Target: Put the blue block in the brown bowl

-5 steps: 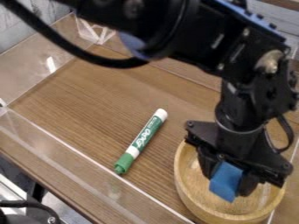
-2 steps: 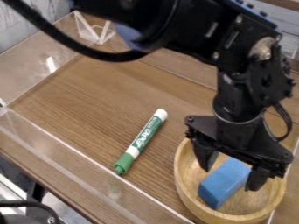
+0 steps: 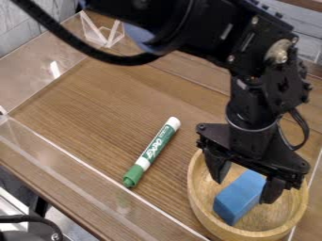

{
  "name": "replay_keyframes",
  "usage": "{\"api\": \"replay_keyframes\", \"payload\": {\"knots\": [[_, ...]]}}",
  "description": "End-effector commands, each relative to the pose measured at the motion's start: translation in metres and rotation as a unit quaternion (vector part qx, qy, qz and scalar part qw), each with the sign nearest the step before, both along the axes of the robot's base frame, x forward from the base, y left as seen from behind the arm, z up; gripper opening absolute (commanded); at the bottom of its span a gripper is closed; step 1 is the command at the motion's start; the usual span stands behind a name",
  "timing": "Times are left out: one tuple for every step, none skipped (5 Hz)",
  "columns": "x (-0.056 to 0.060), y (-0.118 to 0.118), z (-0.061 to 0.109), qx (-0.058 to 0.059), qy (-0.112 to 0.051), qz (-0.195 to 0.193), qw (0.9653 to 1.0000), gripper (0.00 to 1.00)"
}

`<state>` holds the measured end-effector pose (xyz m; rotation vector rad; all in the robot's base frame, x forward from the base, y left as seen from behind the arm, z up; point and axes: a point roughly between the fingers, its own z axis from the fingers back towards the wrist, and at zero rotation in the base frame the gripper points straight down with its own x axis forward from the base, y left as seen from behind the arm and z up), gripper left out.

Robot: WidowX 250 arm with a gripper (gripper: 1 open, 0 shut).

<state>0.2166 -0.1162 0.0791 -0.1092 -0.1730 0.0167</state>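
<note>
The blue block (image 3: 240, 196) lies tilted inside the brown bowl (image 3: 201, 193) at the lower right of the table. My gripper (image 3: 250, 182) hangs straight over it, pointing down, with its black fingers (image 3: 224, 169) spread wide on either side of the block's upper end. The jaws are open and grip nothing; the block rests on the bowl's floor. The arm's dark body fills the upper right and hides the bowl's far rim.
A green-and-white marker pen (image 3: 152, 151) lies diagonally on the wooden table, left of the bowl. A clear plastic wall (image 3: 51, 155) runs along the table's left and front edges. A light panel stands at the back.
The gripper went from shut on the block to open. The block dropped from upright between the fingers to lying tilted in the bowl. The arm has risen slightly.
</note>
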Motion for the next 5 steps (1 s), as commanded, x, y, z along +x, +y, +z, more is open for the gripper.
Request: {"api": "replay_keyframes", "payload": {"knots": [[0.011, -0.001, 0.010, -0.009, -0.020, 0.005, 0.9997, 1.00], [0.012, 0.000, 0.006, -0.007, -0.017, 0.007, 0.9998, 1.00], [0.013, 0.001, 0.003, -0.005, -0.013, 0.008, 0.9999, 1.00], [0.013, 0.002, 0.000, -0.003, -0.010, 0.009, 0.9999, 1.00], [0.014, 0.003, -0.003, -0.002, -0.007, 0.010, 0.9999, 1.00]]}}
